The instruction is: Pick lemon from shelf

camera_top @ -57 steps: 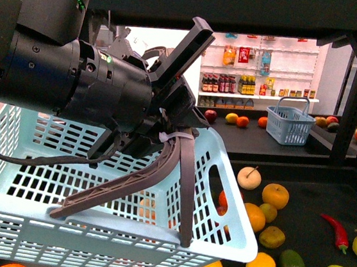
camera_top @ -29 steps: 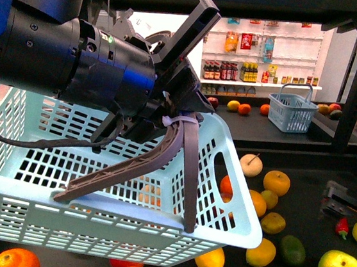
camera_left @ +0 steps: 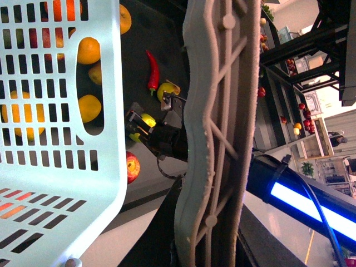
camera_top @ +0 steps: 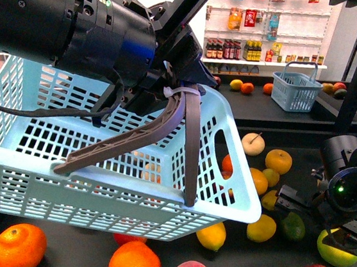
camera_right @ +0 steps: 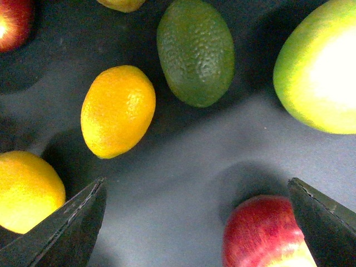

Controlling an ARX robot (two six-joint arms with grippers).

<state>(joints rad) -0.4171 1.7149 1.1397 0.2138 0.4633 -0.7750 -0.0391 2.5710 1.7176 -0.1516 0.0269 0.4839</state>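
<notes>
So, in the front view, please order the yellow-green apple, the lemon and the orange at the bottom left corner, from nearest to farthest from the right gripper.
Starting from the right gripper:
1. Yellow-green apple, just under it, on the right side.
2. Lemon, low, near the middle of the picture.
3. Orange, at the far left.

Before you, a pale-blue plastic basket (camera_top: 126, 192) gleams, its grey plastic handle (camera_left: 214, 139) rough along the edges. On the matt dark shelf (camera_right: 183, 161) you see a dull, pebbled avocado (camera_right: 196, 51), a smooth-looking lemon (camera_top: 212, 235) and a glossy red apple (camera_right: 267, 233).
</notes>
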